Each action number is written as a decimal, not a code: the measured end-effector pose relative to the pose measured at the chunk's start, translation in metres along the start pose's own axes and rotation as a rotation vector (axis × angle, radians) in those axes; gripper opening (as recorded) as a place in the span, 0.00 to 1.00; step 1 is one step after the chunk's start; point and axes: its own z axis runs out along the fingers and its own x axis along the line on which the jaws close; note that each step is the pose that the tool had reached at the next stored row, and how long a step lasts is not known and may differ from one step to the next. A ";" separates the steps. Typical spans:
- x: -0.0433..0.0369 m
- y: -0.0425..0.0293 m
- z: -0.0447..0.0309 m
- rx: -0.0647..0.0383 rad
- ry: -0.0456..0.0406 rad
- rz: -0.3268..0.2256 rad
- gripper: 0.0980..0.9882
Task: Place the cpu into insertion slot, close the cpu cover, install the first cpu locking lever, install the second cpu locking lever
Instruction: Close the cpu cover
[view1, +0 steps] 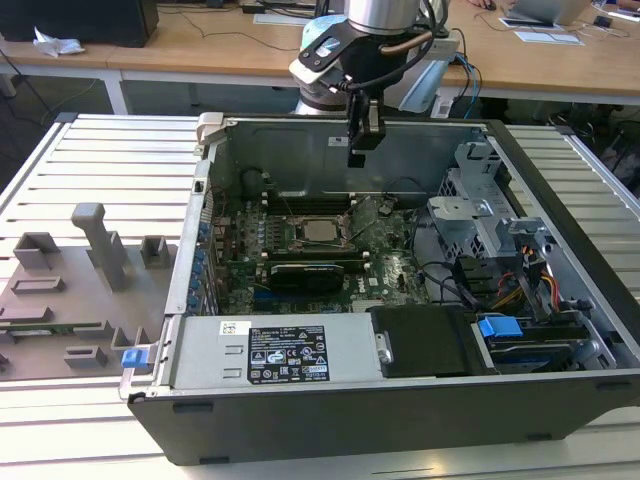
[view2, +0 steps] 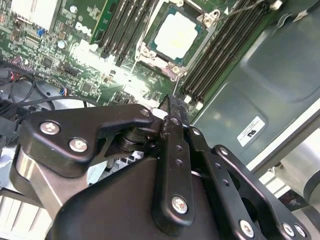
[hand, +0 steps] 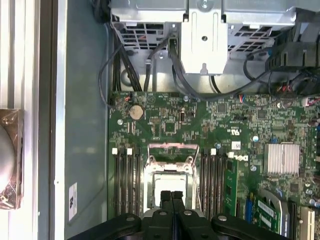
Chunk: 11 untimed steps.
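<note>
The cpu (view1: 322, 231) lies flat in the insertion slot (hand: 150, 175) in the middle of the green motherboard, its silvery top showing in both wrist views (view2: 176, 34) (hand: 169, 181). The cpu cover (view2: 150, 47) appears to stand open beside the chip as a thin metal frame. A thin wire lever (hand: 198, 182) runs along one side of the socket; I cannot tell whether it is latched. My gripper (view1: 357, 158) hangs above the socket, close to the case's back wall, fingers pressed together and holding nothing (view2: 170, 104) (hand: 171, 195).
Black memory slots (hand: 127, 175) flank the socket on both sides. A long black card (view1: 310, 272) lies in front of it. The metal drive cage (view1: 470, 205) and cables fill the exterior view's right; the power supply (view1: 270, 350) sits in front. A grey fixture tray (view1: 70, 290) lies outside the case.
</note>
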 end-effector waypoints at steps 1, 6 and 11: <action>0.0000 0.0016 0.0000 0.000 0.0000 0.000 0.01; -0.0001 0.0100 0.0000 0.000 0.0001 0.000 0.01; -0.0003 0.0212 0.0000 0.000 0.0001 0.000 0.01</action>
